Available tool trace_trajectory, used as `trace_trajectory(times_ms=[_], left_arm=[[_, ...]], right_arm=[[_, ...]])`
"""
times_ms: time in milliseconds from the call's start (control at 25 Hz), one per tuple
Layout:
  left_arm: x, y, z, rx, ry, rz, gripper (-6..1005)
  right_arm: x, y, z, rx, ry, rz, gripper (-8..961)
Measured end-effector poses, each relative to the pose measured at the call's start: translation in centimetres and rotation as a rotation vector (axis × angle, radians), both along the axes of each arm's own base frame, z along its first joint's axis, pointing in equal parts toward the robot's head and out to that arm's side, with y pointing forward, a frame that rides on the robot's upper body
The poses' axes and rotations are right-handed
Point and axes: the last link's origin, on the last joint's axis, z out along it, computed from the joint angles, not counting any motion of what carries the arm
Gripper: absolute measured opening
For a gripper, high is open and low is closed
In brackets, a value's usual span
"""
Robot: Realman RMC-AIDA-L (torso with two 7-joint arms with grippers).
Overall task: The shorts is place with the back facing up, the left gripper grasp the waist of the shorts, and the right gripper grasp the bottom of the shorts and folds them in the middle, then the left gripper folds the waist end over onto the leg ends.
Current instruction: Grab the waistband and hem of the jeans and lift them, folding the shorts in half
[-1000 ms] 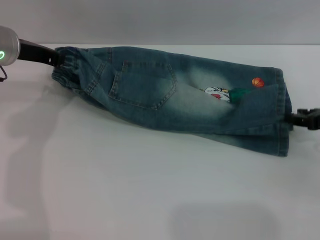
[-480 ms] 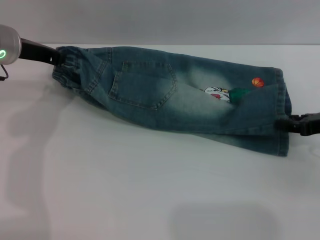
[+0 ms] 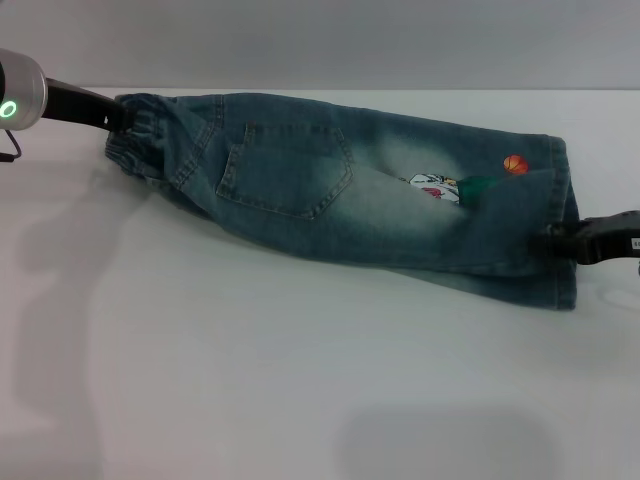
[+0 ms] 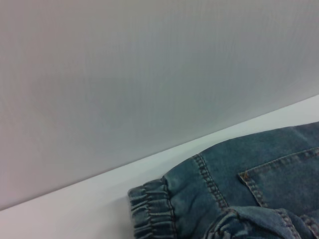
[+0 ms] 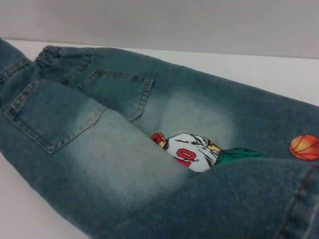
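Two end effectors, L [image 3: 118, 118] clenching waist [image 3: 135, 140], R [image 3: 548, 241] part open at leg ends [image 3: 560, 215], shorts [image 3: 350, 190] between.

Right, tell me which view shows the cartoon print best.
The right wrist view: the cartoon print sits close and central, half tucked under a fold of the shorts. The head view shows it farther off; the left wrist view misses it, showing only the waist.
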Motion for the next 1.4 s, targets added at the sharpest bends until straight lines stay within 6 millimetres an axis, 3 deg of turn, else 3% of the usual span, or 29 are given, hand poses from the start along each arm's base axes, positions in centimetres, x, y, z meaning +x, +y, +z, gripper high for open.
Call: trace_trajectory(times_ms=[280,640,1400], left_arm=[[-0.3,0.0,-0.5,-0.009,0.0,0.007,76],[-0.2,0.1,-0.3,-0.006,0.004,0.001,78],[-0.1,0.2,-0.4,-0.005,0.004,-0.001,82]], right_arm=[[-0.7,0.3,0.0,-0.008,0.006,0.022,438],[0.1,0.0,0.7,0.017,0.0,0.001,437],[-0.3,-0.8,-0.5,-0.057,0.03,0.002,435]])
